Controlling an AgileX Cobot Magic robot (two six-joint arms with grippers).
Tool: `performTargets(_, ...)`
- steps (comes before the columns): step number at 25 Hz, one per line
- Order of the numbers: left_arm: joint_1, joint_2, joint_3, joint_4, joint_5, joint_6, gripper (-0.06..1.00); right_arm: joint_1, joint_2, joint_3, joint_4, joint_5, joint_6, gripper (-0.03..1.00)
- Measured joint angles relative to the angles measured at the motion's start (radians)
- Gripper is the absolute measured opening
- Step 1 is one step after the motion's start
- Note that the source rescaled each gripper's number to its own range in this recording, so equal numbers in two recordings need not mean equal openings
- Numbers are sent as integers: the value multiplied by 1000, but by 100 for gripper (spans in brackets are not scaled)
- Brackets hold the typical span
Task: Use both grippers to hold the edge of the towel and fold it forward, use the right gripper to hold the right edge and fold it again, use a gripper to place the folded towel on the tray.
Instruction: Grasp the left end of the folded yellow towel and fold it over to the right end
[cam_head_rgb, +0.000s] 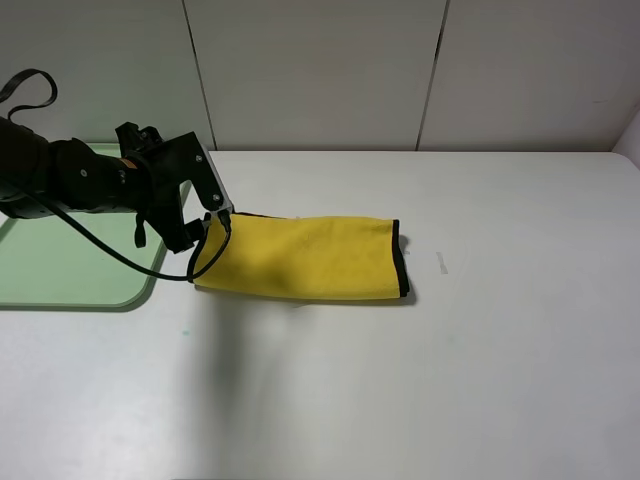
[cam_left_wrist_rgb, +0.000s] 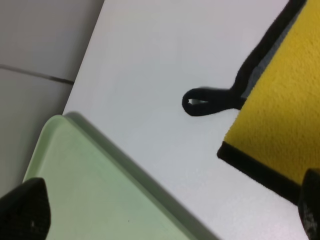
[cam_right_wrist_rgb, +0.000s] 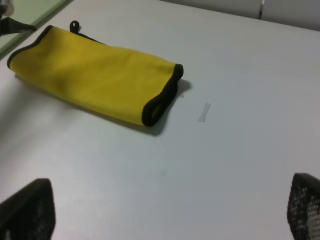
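The towel (cam_head_rgb: 310, 258) lies folded into a long yellow strip with black trim in the middle of the white table. Its black loop (cam_left_wrist_rgb: 205, 101) sticks out at the left end. My left gripper (cam_head_rgb: 208, 225) hovers at that left end, open, with nothing between its fingers; the left wrist view shows the towel's corner (cam_left_wrist_rgb: 280, 115) and the tray's rim (cam_left_wrist_rgb: 100, 170) between its dark fingertips (cam_left_wrist_rgb: 25, 212). The mint-green tray (cam_head_rgb: 60, 270) sits at the table's left edge. My right gripper (cam_right_wrist_rgb: 165, 210) is open and empty, well short of the towel (cam_right_wrist_rgb: 100, 75), and is out of the exterior view.
A small pale tape mark (cam_head_rgb: 442, 262) sits on the table just right of the towel. A panelled white wall (cam_head_rgb: 320, 70) closes the far side. The left arm's black body and cables (cam_head_rgb: 60, 180) hang over the tray.
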Motion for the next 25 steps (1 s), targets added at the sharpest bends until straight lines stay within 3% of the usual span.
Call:
performTargets(3, 0, 0, 0, 0, 0, 0, 100, -68, 0, 0, 0, -1, 0, 100)
performTargets(9, 0, 0, 0, 0, 0, 0, 100, -317, 0, 0, 0, -2, 0, 100)
performTargets(12, 0, 0, 0, 0, 0, 0, 100, -392, 0, 0, 0, -2, 0, 100)
performTargets(21, 0, 0, 0, 0, 0, -1, 100, -410, 0, 0, 1, -2, 0, 100)
performTargets(25, 0, 0, 0, 0, 0, -46, 100, -410, 0, 0, 1, -2, 0, 100)
